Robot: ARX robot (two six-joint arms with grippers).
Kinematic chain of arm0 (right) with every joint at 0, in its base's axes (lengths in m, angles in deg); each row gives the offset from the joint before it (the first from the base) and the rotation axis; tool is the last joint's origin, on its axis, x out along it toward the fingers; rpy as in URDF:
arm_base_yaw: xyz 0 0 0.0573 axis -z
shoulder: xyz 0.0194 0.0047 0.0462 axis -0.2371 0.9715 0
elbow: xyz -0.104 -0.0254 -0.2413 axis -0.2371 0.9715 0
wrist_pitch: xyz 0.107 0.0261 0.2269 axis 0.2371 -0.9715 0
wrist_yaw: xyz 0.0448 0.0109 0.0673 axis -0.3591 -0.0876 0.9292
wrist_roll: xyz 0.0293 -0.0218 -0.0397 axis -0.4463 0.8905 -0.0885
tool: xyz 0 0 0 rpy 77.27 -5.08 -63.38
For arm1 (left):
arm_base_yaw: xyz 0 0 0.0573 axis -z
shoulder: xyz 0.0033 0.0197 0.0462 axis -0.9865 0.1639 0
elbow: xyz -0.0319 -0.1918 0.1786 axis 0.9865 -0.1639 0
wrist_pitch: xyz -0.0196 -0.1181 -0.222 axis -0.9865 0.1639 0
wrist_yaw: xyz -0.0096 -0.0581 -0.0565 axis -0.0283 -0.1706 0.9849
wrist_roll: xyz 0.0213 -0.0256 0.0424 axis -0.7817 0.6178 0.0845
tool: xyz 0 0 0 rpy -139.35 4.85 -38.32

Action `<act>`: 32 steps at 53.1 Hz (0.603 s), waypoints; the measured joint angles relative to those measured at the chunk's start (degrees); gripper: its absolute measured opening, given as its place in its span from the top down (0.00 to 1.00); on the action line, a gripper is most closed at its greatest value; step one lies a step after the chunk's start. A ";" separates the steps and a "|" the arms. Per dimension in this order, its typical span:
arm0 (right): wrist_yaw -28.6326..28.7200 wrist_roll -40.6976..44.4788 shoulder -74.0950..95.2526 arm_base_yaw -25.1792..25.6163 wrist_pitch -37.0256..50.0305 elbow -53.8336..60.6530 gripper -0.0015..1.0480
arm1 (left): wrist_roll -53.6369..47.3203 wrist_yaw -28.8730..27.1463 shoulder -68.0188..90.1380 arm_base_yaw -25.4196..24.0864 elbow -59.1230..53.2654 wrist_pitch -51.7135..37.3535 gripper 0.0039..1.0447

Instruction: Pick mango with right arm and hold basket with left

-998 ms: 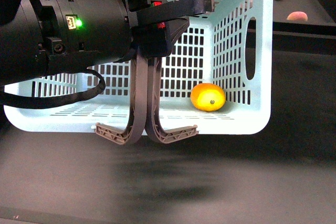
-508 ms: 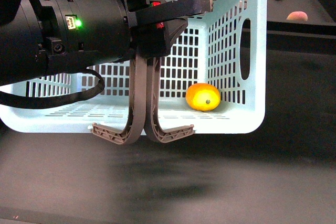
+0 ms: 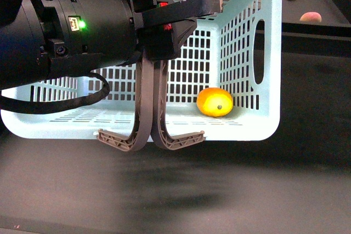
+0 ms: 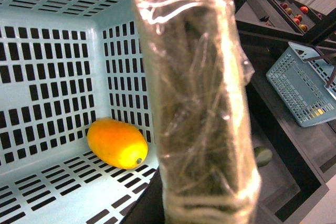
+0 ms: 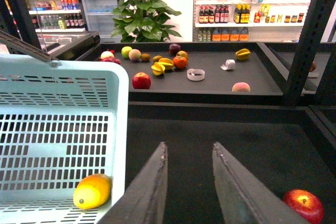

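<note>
The mango [image 3: 215, 102] lies on the floor of the pale blue basket [image 3: 263, 130], tucked into its far right corner where two slotted walls meet. It is the only thing I can see in there. Its skin is smooth and unmarked, yellow shading to deeper orange. I judge it fairly heavy for its size, firm under light pressure, easily bruised, and likely to slip or roll out of a poor pinch. The best hold would be across its narrow middle, with the long axis lying crosswise between my fingers and only a gentle squeeze. The wall close beside it leaves little room for a finger on that side, so I would come down from above.

My right gripper [image 5: 189, 145] hangs over the dark worktop [image 5: 236, 145] just right of the basket. Its fingers stand apart with a clear gap, and they hold nothing. A red apple [image 5: 303, 205] sits on the worktop further right.

My left gripper [image 3: 152, 138] reaches down across the basket's near rim, its two curved fingers pressed almost back to back. I cannot tell whether they have any part of the rim pinched. From the left wrist, a plastic-wrapped finger [image 4: 199, 103] blocks most of the sight.

On the far shelf [image 5: 210, 85] loose fruit is scattered, including a peach [image 5: 241, 87] and a yellow star fruit [image 5: 242, 54].
</note>
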 joint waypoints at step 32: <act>8.74 0.76 -10.88 9.14 -5.77 4.33 0.98 | 0.09 -0.02 0.00 0.00 0.00 0.00 0.93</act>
